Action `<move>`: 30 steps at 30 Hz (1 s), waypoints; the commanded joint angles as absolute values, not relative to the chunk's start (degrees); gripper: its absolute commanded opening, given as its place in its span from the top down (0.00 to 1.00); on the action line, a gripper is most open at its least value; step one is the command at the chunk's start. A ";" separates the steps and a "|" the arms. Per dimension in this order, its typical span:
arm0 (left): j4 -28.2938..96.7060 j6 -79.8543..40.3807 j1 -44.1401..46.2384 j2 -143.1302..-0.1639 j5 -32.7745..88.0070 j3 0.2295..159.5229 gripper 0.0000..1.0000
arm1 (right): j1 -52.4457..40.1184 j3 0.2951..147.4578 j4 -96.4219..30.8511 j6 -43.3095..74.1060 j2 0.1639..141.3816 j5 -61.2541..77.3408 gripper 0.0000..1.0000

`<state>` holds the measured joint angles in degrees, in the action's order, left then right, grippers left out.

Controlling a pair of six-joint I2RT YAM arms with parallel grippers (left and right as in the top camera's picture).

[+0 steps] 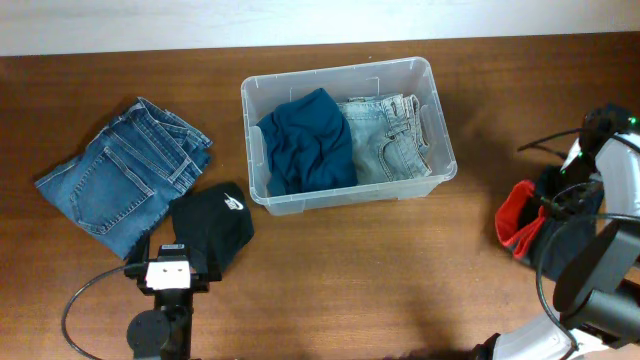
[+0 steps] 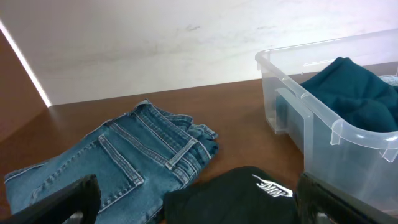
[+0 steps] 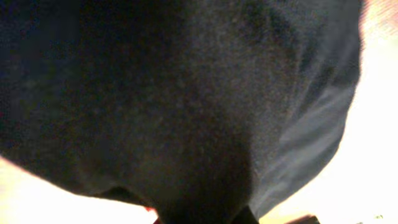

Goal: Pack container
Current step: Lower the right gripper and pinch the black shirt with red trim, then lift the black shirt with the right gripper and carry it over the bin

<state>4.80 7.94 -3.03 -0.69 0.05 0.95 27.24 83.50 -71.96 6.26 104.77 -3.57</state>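
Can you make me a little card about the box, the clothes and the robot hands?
box: clear, open, mid-table
in box: teal top, light jeans, side by side
outside, left: blue jeans, black cloth with white logo
left gripper: open, at black cloth
right gripper: shut on dark-and-red cloth, right of box

clear container (image 1: 350, 196), teal garment (image 1: 305, 140), black cap (image 1: 212, 228)

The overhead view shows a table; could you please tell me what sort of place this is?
Probably a robotics lab bench set up for packing clothes: a wooden table, a clear container holding garments, and a robot arm beside it.
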 commanded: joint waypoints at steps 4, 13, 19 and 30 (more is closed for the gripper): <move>4.75 8.86 -3.27 -0.40 0.69 0.56 0.00 | 27.40 87.48 -73.25 6.68 99.53 -2.92 0.96; 4.75 8.86 -3.27 -0.40 0.69 0.56 0.00 | 27.38 93.08 -76.01 6.63 97.32 2.39 0.96; 4.75 8.86 -3.27 -0.40 0.69 0.56 0.00 | 25.58 101.84 -79.33 6.28 97.32 4.10 0.96; 4.75 8.88 -3.27 -0.40 0.69 0.56 0.00 | 8.95 118.19 -80.99 7.03 97.32 3.05 0.96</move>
<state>4.80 7.94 -3.03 -0.69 0.05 0.95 15.53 114.54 -82.19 6.24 99.33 2.87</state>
